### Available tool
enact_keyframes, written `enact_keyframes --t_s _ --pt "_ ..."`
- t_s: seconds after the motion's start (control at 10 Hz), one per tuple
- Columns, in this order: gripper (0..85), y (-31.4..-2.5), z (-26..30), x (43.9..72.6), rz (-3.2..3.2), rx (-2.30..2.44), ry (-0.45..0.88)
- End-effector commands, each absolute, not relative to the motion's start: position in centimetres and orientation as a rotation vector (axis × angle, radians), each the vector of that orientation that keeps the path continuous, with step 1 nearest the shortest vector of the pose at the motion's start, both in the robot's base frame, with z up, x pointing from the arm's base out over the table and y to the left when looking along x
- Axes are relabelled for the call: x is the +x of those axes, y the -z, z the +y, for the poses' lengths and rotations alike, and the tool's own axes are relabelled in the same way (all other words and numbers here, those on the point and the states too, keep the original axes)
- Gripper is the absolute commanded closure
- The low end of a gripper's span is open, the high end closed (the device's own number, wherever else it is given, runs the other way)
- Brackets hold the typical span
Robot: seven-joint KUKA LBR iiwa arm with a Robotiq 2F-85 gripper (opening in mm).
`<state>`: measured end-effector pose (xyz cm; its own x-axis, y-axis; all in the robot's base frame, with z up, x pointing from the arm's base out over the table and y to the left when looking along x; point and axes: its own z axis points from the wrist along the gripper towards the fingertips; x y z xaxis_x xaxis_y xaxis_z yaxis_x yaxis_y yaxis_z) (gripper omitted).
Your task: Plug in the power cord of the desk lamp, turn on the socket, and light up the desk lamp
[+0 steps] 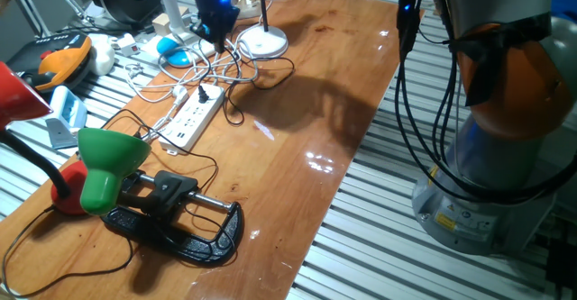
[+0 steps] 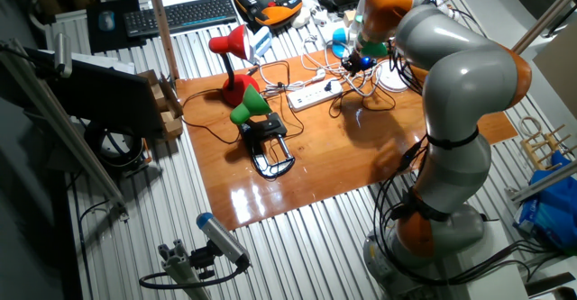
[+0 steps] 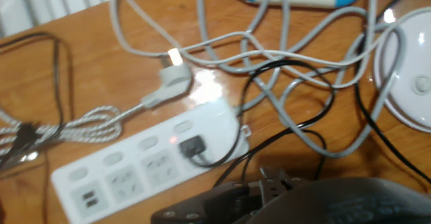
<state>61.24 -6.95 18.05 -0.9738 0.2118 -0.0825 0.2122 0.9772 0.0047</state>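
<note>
From my station I see the socket [image 1: 192,120] lying flat on the wooden bench [image 1: 297,111], a long white strip with its white cable running off toward the far end. In the hand view a small black plug [image 3: 193,146] sits seated in one of the outlets near the strip's end, and a small red light glows just beside it. The power cord [image 1: 239,79] trails from that plug in loose black loops across the bench, tangled with several white cables [image 3: 269,62], toward the desk lamp [image 1: 262,40], whose flat round white base rests near the bench's far edge with the thin dark stem rising from it. I cannot tell whether the lamp is lit.

The tool [image 1: 216,16] hangs above the cable tangle, between the strip and the lamp base, apart from both. I cannot tell whether its fingers are apart or together; the hand view shows only dark blurred parts at the bottom edge.

Nearer me, a green-shaded clamp lamp [image 1: 108,160] lies on the bench.
</note>
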Motion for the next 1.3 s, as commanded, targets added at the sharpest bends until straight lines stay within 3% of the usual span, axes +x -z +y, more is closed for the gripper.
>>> enact_keyframes --t_s 0.0,1.2 --pt "85.0 -18.2 -7.1 61.3 3.061 0.177 0.0" --pt "85.0 -19.3 -7.9 61.7 3.047 0.037 0.033"
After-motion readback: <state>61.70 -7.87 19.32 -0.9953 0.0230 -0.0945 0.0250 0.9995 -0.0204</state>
